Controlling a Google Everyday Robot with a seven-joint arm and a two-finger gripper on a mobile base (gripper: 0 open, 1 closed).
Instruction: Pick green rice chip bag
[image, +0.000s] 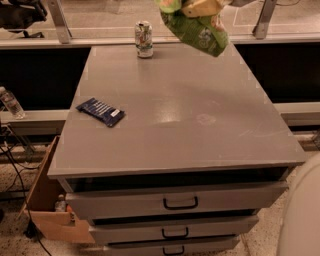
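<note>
At the lower right edge, part of a white rounded body (302, 215) is being seen nearest of all. Beside it, three grey drawers with black loop handles (180, 203) are being carried one above another in the front of a grey metal cabinet (175, 145). To the cabinet's lower left, a small bottle (60, 203) is being held inside an open brown cardboard box (45, 200), and dark cables (15, 170) are being trailed over the speckled floor.

On the near left part of the cabinet's flat top, a dark-blue flat wrapper with pale print (100, 111) is being borne, lying at a slant. Off the left side, a clear plastic bottle (10, 102) is being propped at a tilt on a low ledge.

At the far edge of the top, a green-and-white can (144, 39) is being supported upright, well apart from the wrapper.

To the right of the can, the crinkly light green rice chip bag (202, 32) is being held in the air, clear of the cabinet top, hanging over its far right part. Its upper end is being pinched by the pale yellowish jaws of the gripper (200, 7), which is being cut off by the upper edge of the view.

Behind, a grey rail on slanted metal posts (263, 20) is being run across, and a dark office chair (20, 15) is being glimpsed at the far left.
</note>
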